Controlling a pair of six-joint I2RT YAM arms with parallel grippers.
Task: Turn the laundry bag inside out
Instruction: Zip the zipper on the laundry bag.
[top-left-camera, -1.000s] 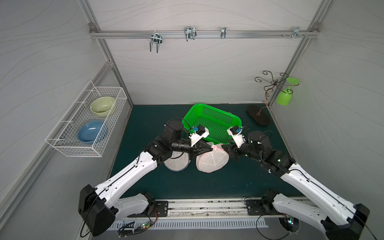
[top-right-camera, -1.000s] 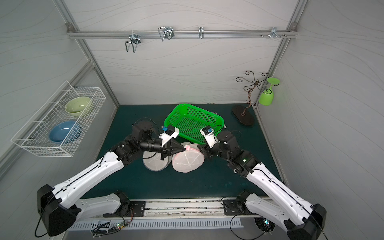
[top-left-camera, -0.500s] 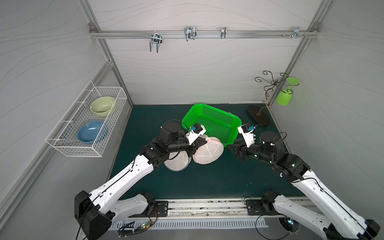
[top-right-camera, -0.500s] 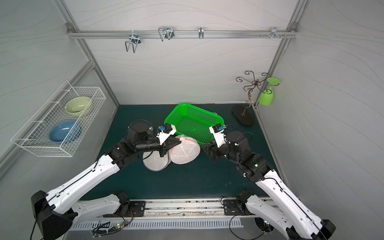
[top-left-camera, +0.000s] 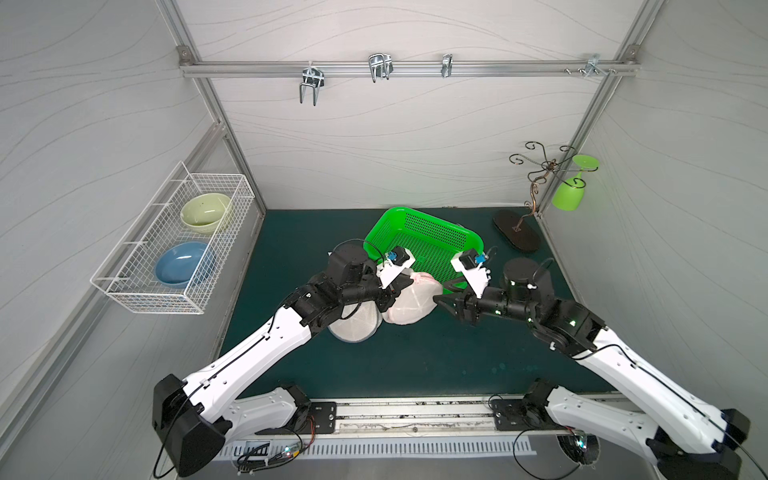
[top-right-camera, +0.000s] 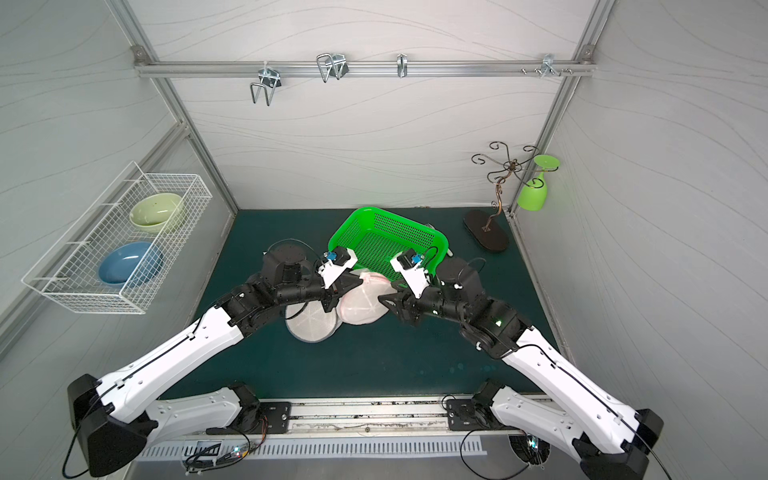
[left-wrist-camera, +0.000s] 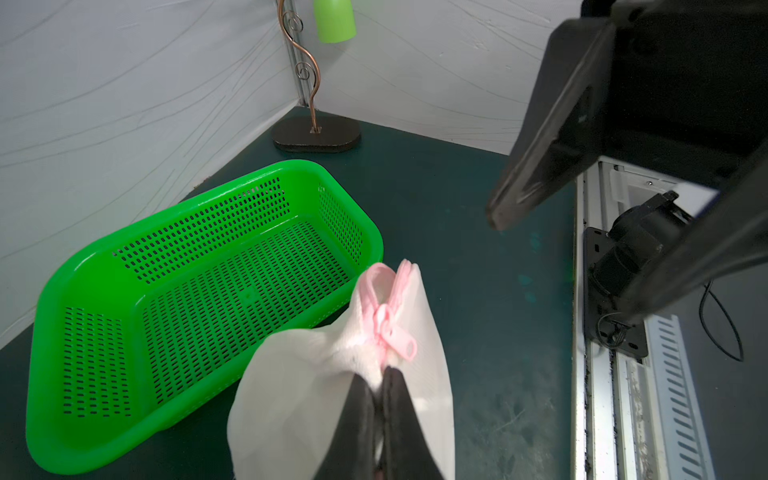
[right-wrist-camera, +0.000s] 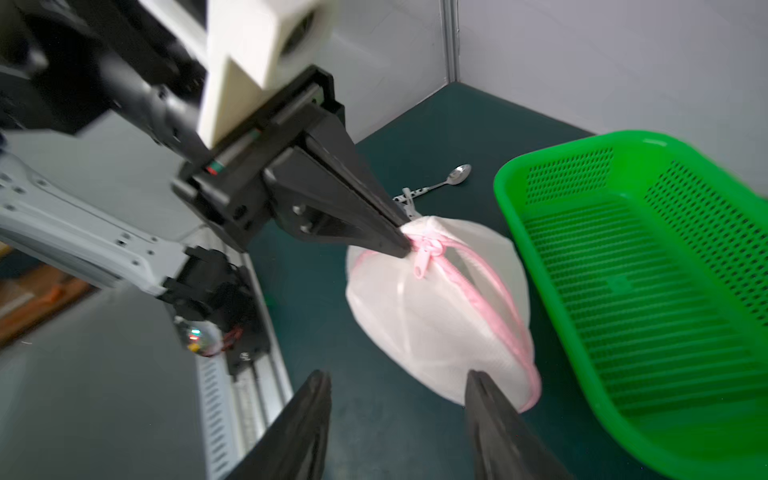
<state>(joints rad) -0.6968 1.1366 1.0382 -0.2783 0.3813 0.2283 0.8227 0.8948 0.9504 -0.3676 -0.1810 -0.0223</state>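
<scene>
White mesh laundry bag (right-wrist-camera: 432, 316), pinched at its pink zipper.
My left end effector (left-wrist-camera: 380, 376) clamps it just beside the green basket (right-wrist-camera: 505, 195); my right end effector (right-wrist-camera: 397, 374) hangs open nearby.

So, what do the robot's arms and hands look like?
The left arm and right arm match: white shells on the long links, black joints, thin black cables. The left hand and right hand each have two black tapering fingers and a white camera mount with a blue part.
</scene>
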